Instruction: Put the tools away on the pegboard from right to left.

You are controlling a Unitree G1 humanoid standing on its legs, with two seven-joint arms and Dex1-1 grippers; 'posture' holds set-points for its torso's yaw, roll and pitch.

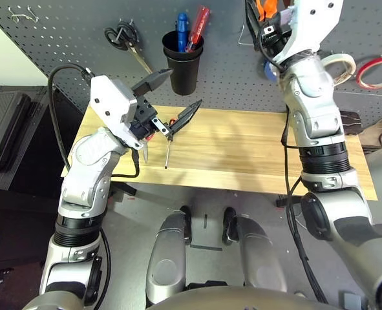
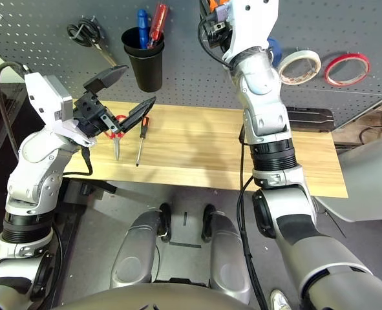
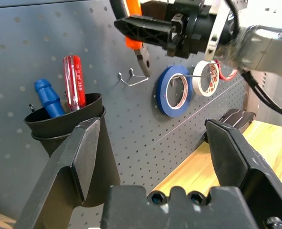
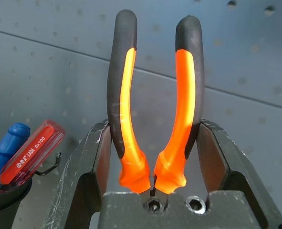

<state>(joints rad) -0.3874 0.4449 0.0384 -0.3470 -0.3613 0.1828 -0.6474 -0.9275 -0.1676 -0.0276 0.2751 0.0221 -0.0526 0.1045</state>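
Observation:
My right gripper (image 3: 164, 31) is raised against the pegboard (image 1: 61, 39), shut on the orange-and-black pliers (image 4: 124, 95). The pliers' nose (image 3: 143, 62) hangs just above a metal hook (image 3: 131, 78). The white tape roll (image 1: 342, 64) hangs on the board to the right of that arm. On the table's left part lie the slim screwdriver (image 2: 141, 139) and the red-handled scissors (image 2: 116, 126). My left gripper (image 1: 186, 86) hovers open and empty above them, pointing toward the board.
A black cup (image 1: 182, 61) on the board holds a blue-handled and a red-handled screwdriver. Black-handled scissors (image 1: 123, 35) hang left of it. Blue tape (image 3: 174, 90) and red tape (image 1: 378, 71) hang beside the white roll. The wooden table (image 1: 242, 148) lies below.

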